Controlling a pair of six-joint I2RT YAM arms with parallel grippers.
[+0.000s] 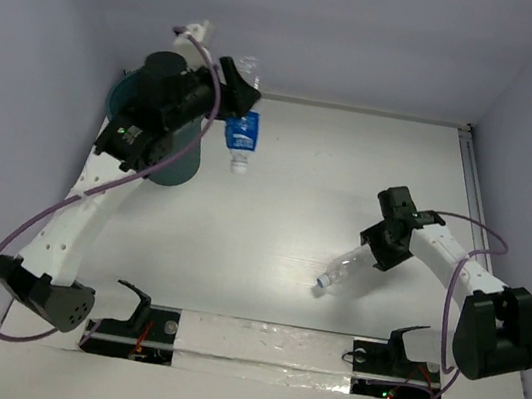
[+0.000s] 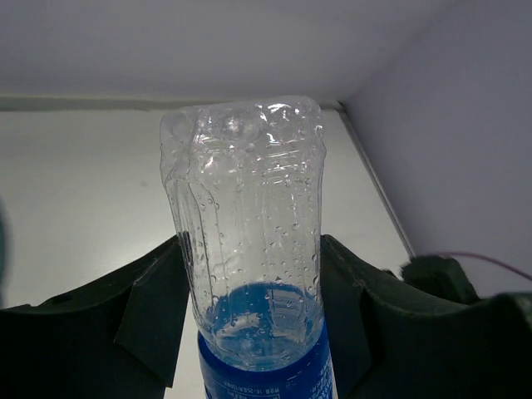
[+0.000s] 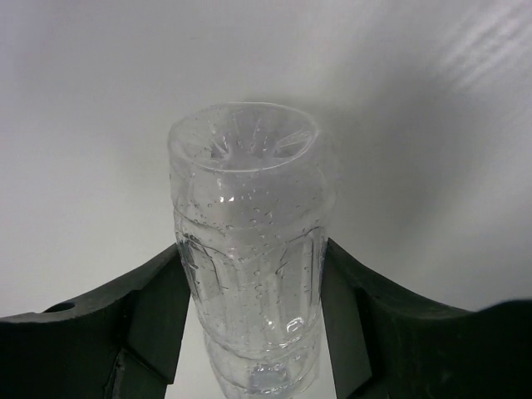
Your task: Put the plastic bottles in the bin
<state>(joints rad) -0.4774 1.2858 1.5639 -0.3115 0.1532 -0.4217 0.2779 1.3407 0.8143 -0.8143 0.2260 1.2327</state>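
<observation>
My left gripper point(image 1: 235, 88) is shut on a clear plastic bottle with a blue label point(image 1: 241, 133), held in the air just right of the dark teal bin point(image 1: 174, 155), white cap pointing down. In the left wrist view the bottle point(image 2: 249, 241) sits between both fingers point(image 2: 150, 307), base up. My right gripper point(image 1: 380, 246) is shut on a clear crinkled bottle point(image 1: 341, 270), its light blue cap low toward the table at centre right. In the right wrist view this bottle point(image 3: 249, 241) fills the gap between the fingers point(image 3: 154, 316).
The left arm and its purple cable cover most of the bin's mouth. White walls enclose the table on the left, back and right. A taped strip point(image 1: 263, 346) runs along the near edge between the arm bases.
</observation>
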